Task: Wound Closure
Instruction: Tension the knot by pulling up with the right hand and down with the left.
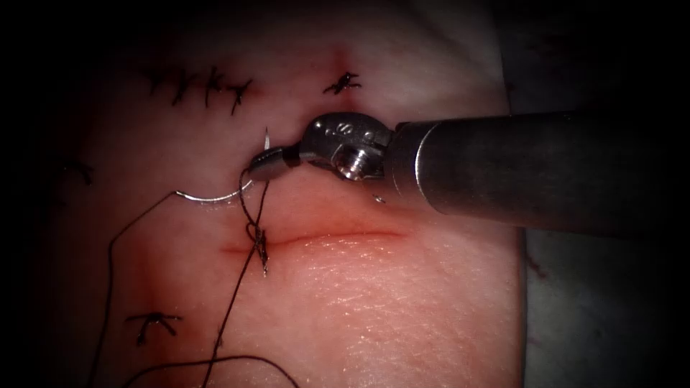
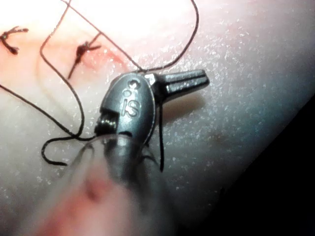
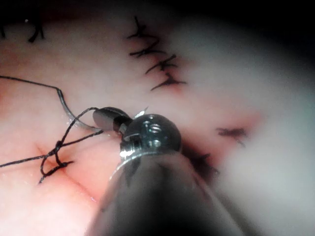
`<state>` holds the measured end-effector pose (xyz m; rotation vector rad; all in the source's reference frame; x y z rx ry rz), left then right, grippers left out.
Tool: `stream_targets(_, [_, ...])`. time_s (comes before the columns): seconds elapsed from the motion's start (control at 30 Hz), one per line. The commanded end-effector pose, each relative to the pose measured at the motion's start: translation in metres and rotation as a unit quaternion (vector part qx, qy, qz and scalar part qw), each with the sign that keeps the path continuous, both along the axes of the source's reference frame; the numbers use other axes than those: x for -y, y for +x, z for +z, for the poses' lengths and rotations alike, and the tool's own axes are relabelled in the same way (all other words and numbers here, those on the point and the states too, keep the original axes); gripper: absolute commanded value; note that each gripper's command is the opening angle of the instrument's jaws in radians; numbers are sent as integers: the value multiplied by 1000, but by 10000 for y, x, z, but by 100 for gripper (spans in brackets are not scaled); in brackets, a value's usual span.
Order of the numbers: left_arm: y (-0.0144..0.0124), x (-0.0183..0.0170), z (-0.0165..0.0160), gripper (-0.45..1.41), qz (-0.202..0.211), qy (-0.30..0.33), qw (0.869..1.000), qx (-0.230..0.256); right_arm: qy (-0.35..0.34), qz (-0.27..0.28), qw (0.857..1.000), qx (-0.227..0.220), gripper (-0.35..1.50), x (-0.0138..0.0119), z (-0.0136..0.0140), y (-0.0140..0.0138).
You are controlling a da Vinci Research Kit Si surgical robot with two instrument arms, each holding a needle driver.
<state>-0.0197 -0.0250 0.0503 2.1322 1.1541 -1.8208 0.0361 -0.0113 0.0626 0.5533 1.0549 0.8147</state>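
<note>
While clamped, needle point(image 1: 212, 195) (tip free)

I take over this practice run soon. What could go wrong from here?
1. The right end effector is shut on the needle near its tip, free of the tissue; the long unsupported curve may swivel in the grip.
2. Loose thread loops around the knot on the cut and could snag the needle.
3. Thread also drapes across the left end effector; whether it holds it is unclear, so it may tangle.
</note>
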Motion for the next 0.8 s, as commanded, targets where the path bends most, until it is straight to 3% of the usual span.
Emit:
stream_targets(0.03, [-5,6,6,-45,9,5,1000,8,11,12,1000,2,-35,0,3,11])
stream_targets(0.2, [-5,16,5,-45,52,25,997,49,36,56,997,23,-35,7,7,12])
stream_targets(0.37, [-10,23,10,-45,41,37,997,46,40,84,995,40,-35,7,14,11])
stream_targets(0.53, [-19,29,23,-45,45,46,997,39,12,91,994,57,-35,-9,28,3])
stream_targets(0.8, [-28,60,43,-45,71,59,995,28,8,98,994,56,-35,-21,43,-5])
